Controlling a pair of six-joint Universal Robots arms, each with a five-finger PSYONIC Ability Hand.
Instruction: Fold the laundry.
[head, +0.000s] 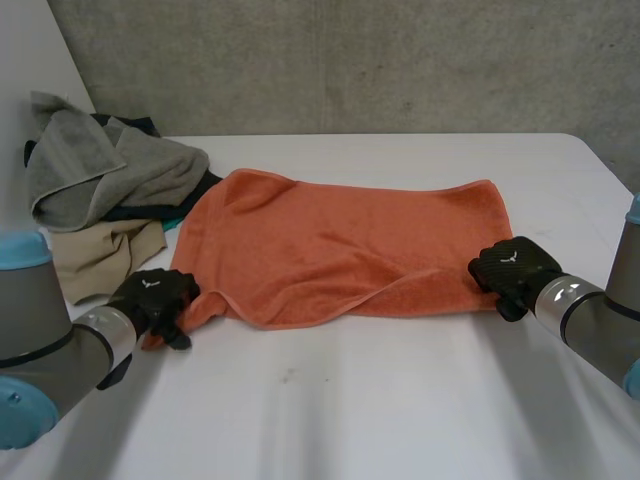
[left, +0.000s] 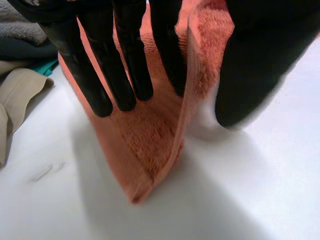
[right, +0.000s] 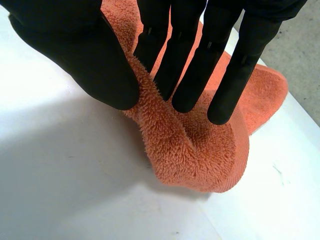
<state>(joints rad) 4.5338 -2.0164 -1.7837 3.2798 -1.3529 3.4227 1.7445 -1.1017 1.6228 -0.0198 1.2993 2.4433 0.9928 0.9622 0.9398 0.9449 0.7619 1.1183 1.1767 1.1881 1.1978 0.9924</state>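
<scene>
At the far left of the white table (head: 400, 410), a laundry heap (head: 100, 180) of grey, beige and dark pieces is piled. Just beside it, an orange towel (head: 340, 240) is spread across the middle. Its near left corner is lifted and pinched between the straight fingers and thumb of the left hand (head: 152, 295). Its near right corner is bunched up and pinched likewise by the right hand (head: 512, 268).

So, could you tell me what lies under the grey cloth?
A dark garment, a teal scrap and a beige cloth poke out beneath the grey cloth; the rest is covered.
</scene>
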